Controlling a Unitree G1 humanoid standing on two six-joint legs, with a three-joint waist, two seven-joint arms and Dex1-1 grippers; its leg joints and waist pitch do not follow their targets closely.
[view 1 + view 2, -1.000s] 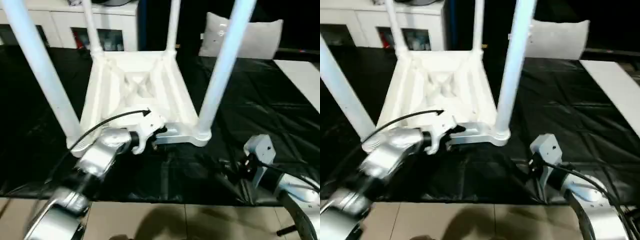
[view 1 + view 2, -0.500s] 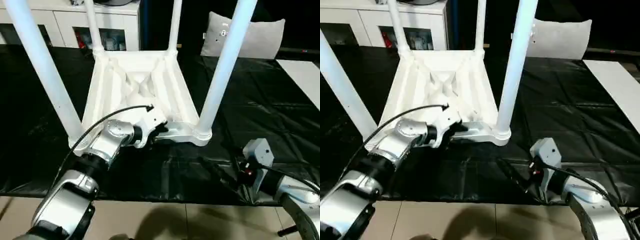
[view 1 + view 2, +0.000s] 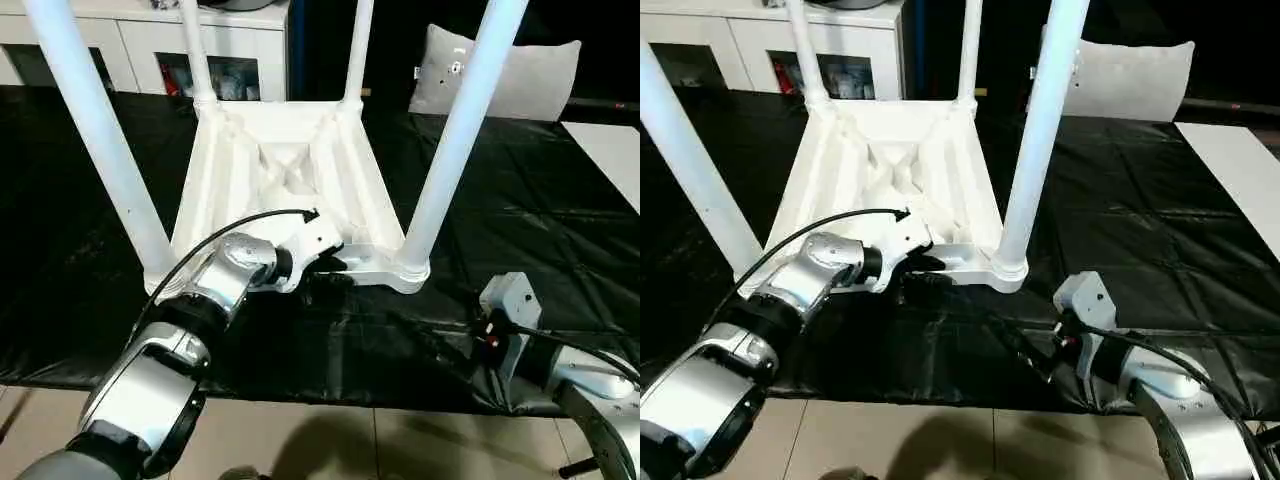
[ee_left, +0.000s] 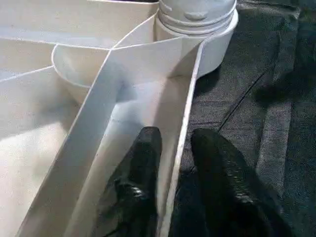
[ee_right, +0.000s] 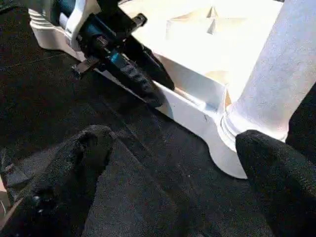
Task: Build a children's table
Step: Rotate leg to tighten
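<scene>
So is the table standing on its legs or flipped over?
Flipped over: the children's table lies top-down on the black sheet, ribbed underside up, legs pointing upward.

The left tool (image 4: 174,163) is closing on the table (image 4: 59,113) rim wall near a corner socket (image 4: 197,24).

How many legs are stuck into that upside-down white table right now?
4. Near left leg and near right leg rise close to the robot; far left leg and far right leg stand at the back corners.

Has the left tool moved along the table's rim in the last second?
No. The left tool is still closing on the children's table at its near rim, the same gap from the near right leg socket.
</scene>
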